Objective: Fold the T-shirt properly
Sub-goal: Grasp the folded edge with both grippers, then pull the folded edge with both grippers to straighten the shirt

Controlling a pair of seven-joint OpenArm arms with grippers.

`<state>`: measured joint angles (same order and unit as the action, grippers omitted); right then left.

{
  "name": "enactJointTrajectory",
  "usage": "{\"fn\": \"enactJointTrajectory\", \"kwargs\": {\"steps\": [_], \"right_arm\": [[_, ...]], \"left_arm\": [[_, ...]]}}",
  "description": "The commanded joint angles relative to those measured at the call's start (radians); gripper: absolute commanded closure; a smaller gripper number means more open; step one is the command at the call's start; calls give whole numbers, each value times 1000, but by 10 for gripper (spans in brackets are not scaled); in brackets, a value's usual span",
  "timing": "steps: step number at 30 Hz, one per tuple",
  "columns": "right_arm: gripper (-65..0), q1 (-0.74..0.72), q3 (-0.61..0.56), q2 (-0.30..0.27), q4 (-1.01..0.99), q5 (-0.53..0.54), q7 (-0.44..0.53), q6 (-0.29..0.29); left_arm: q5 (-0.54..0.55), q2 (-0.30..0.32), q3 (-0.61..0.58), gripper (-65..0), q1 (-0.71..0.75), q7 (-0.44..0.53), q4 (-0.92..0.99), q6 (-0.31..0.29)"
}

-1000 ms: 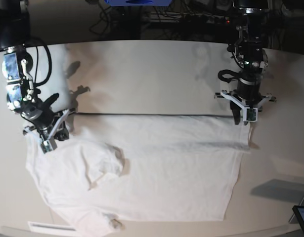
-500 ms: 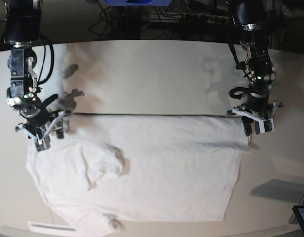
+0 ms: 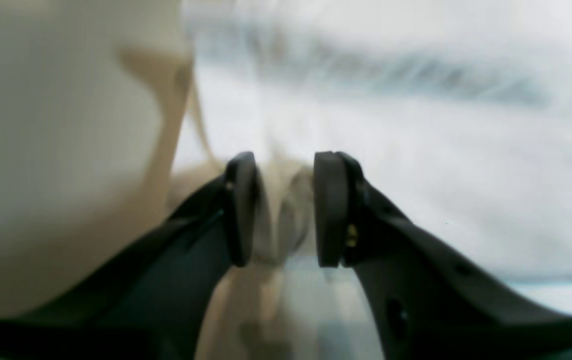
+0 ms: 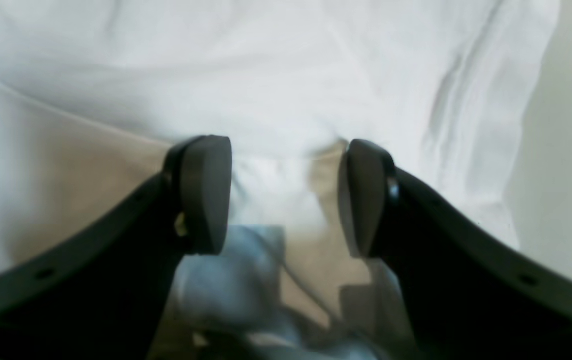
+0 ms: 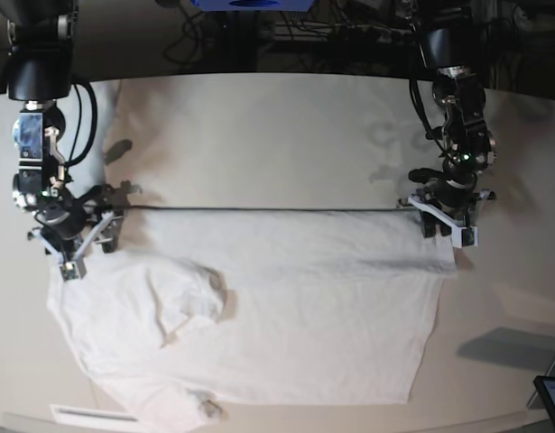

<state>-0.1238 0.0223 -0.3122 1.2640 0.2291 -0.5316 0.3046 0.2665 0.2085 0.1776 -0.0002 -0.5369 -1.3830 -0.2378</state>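
The white T-shirt (image 5: 304, 307) lies spread on the table (image 5: 259, 135), its far edge straight and one sleeve (image 5: 191, 298) folded in over the body. At the shirt's far-left corner in the base view hovers my right gripper (image 5: 74, 253). Its wrist view shows the right gripper (image 4: 286, 197) open, pads wide apart over wrinkled T-shirt cloth (image 4: 290, 75), nothing pinched. My left gripper (image 5: 444, 230) is over the far-right corner. In the blurred left wrist view, the left gripper (image 3: 284, 210) stands with a narrow gap between its pads, beside the T-shirt edge (image 3: 415, 150).
A thin dark line (image 5: 277, 209) runs along the shirt's far edge. A white strip (image 5: 87, 415) lies at the table's near-left edge, and a tablet corner (image 5: 552, 397) shows at the near right. Dark cables and equipment sit behind the table.
My right gripper has opened and moved slightly left and lower over the shirt's left corner. The left arm swung out to the right and came back over the right corner. The shirt lies as before.
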Motion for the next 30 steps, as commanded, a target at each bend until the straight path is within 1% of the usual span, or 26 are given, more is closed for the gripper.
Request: {"fn": "enactJointTrajectory", "kwargs": {"steps": [1,4,8,11,13,17,23,30], "right_arm": [[-353,-17,6,-12,-2,-3,6,0],[-353,-7,6,-12,-13,-3,5,0],[-353,43,6,-12,-5,-3,5,0],[-351,85,6,-12,-4,-6,6,0],[-351,108,8,-14,15,-6,8,0],[-351,178,9,-17,113,-7,9,-5],[-351,307,126,-12,259,-7,3,-5],[-351,428,186,-12,339,-7,3,-5]], "left_arm": [[0,12,3,-200,-13,-7,-12,-4],[0,12,3,-197,26,-45,-43,-4],[0,10,3,-197,115,-48,-114,-2],[0,10,10,-197,153,-48,-141,-2],[0,15,12,-197,174,-47,-160,-2],[0,19,13,-197,208,-48,-213,-2],[-2,18,4,-197,306,-50,-362,-2],[-2,12,3,-197,435,-50,-460,-2]]}}
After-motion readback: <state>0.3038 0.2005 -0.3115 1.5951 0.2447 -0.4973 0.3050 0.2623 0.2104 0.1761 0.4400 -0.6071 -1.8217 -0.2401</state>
